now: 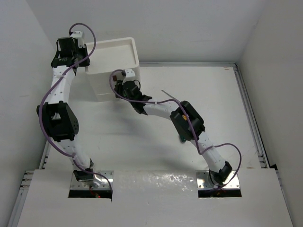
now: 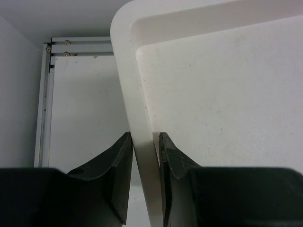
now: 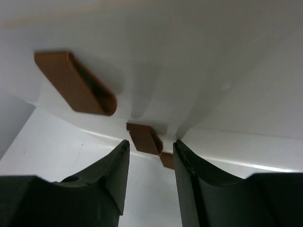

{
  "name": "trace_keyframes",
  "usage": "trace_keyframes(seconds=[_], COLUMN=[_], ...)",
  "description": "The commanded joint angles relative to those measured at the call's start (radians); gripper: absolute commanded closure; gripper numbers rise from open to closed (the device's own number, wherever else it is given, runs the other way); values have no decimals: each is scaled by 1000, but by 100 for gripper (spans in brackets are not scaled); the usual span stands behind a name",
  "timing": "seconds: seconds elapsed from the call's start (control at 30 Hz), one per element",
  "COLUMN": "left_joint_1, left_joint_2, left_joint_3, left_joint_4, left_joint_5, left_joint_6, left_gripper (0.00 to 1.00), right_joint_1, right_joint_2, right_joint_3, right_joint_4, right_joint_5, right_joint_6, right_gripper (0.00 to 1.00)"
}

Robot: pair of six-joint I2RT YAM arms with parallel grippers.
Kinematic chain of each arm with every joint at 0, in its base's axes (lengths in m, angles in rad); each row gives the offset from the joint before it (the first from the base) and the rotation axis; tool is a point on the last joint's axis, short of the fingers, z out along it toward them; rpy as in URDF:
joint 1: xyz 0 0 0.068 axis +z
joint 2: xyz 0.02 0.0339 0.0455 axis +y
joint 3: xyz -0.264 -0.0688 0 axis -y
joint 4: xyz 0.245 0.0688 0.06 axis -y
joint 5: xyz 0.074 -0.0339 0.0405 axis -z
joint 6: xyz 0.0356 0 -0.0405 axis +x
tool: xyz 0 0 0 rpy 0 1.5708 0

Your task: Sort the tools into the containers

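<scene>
- White square container: upright, the rim of its shallow top tray pinched in the left claw.
- Brown drawer tabs: upper tab up-left of the parted right claw, lower tab just ahead, between its tips.

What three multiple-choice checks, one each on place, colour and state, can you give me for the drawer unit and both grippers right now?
1. Where is the left gripper?
A. Astride the top rim of the white square plastic drawer unit
B. On a drawer front
C. Hanging free in the air

2. What colour are the small drawer-front tabs?
A. Blue
B. Brown
C. Yellow

3. What state is the right gripper in?
A. Shut tight on a tab
B. Open, facing a tab
C. Out of view

Answers:
1 A: the left wrist view shows it clamping the rim wall from both sides.
2 B: the right wrist view shows them plainly brown against the white front.
3 B: the same view shows it parted, holding nothing.
</scene>
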Motion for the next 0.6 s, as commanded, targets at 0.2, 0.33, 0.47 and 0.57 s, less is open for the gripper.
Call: trace_keyframes(seconds=[0.2, 0.33, 0.47, 0.57], left_joint_1=[-17, -18, -18, -18], left_joint_2=[-40, -40, -37, -36], left_joint_3=[-47, -71, -81, -84], left_joint_4=[-78, -64, -64, -64], left_joint_5=[119, 120, 129, 129], left_joint_6=[19, 23, 30, 31], left_gripper=[100, 100, 100, 100], right_joint_1=[11, 12, 12, 12], right_joint_2=[111, 113, 105, 102], right_joint_3=[210, 230, 234, 242], right_joint_4=[21, 36, 38, 40], right_joint_5=[131, 180, 258, 296], right_joint_6=[-35, -56, -58, -59], right_gripper=[60, 62, 66, 69])
